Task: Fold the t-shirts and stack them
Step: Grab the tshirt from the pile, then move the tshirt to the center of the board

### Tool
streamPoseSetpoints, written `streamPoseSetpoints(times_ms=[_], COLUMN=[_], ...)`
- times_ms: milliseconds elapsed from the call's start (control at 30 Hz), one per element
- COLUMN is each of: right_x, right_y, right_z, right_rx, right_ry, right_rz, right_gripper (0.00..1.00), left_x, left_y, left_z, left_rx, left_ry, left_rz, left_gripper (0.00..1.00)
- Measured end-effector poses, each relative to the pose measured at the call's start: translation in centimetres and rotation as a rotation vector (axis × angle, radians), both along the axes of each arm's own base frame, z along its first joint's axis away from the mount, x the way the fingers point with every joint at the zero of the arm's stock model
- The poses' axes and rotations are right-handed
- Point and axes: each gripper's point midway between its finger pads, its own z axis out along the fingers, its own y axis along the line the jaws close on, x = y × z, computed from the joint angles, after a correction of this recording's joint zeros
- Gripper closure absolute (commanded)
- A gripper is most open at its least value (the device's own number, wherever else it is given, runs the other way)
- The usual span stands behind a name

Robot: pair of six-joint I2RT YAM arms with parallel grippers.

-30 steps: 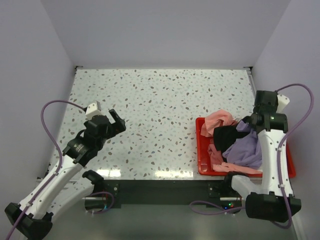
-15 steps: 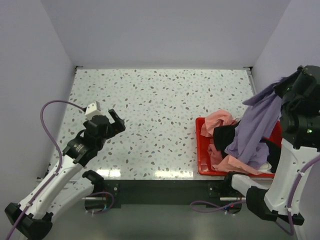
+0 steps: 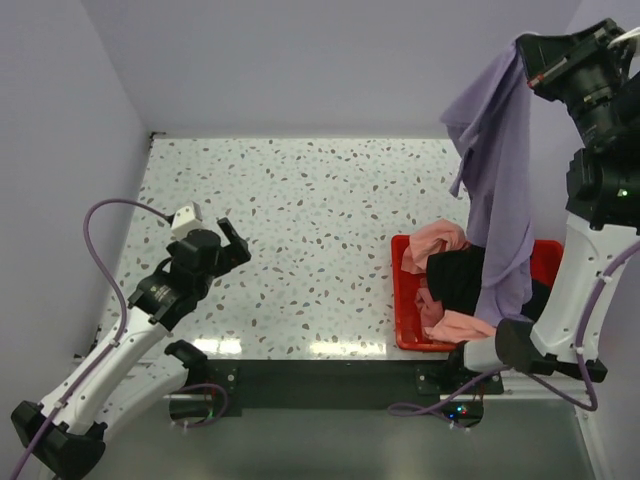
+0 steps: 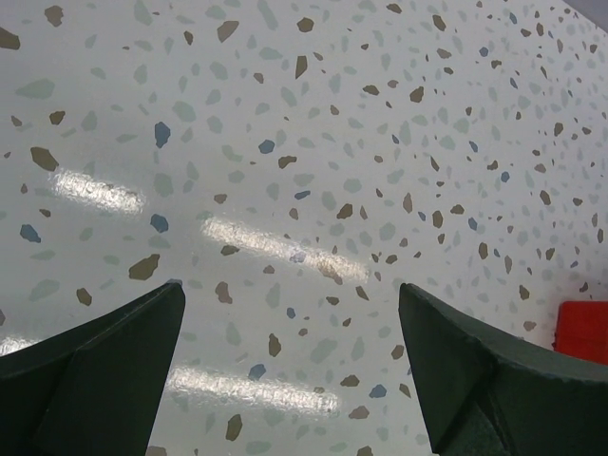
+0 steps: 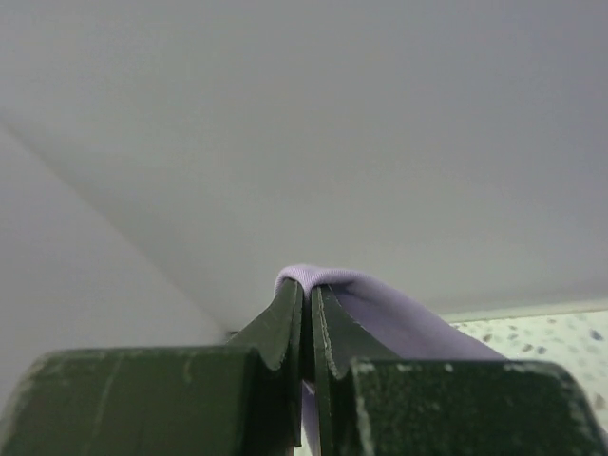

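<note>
The right gripper [image 3: 522, 48] is raised high above the far right corner of the speckled table [image 3: 300, 190], its fingers pinched shut on a fold of the lavender t-shirt [image 3: 497, 170]. In the right wrist view the two dark fingers [image 5: 285, 323] press together with a small bulge of the purple cloth [image 5: 380, 313] showing just above and behind their tips. From that grip the shirt hangs straight down in a long drape, and its lower end reaches into the red plastic bin [image 3: 405, 300] at the near right of the table, where it lies over the other clothes. A salmon-pink t-shirt [image 3: 437, 240] is bunched at the far left of the bin, with more pink cloth along the near edge, and a black t-shirt [image 3: 455, 278] lies crumpled between them, partly behind the hanging lavender one. The left gripper [image 3: 232, 240] hovers over the left side of the table, well apart from the bin, with its fingers [image 4: 114, 351] spread wide and nothing between them; only bare speckled surface shows under them, with a corner of the red bin [image 4: 584, 328] at the right edge of that view.
</note>
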Motion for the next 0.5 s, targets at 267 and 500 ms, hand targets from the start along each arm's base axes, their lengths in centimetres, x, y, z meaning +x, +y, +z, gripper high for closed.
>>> streamPoseSetpoints(times_ms=[267, 500], right_x=[4.3, 5.7], right_y=[10.5, 21.6], right_z=[1.2, 1.4], right_rx=[0.063, 0.057], right_ry=[-0.089, -0.146], right_rz=[0.365, 0.608], right_gripper=[1.0, 1.0], left_x=[0.0, -0.3], left_y=[-0.1, -0.3], left_z=[-0.4, -0.5], left_rx=[-0.002, -0.018], left_ry=[0.016, 0.033], left_rz=[0.0, -0.001], left_gripper=[0.0, 0.0])
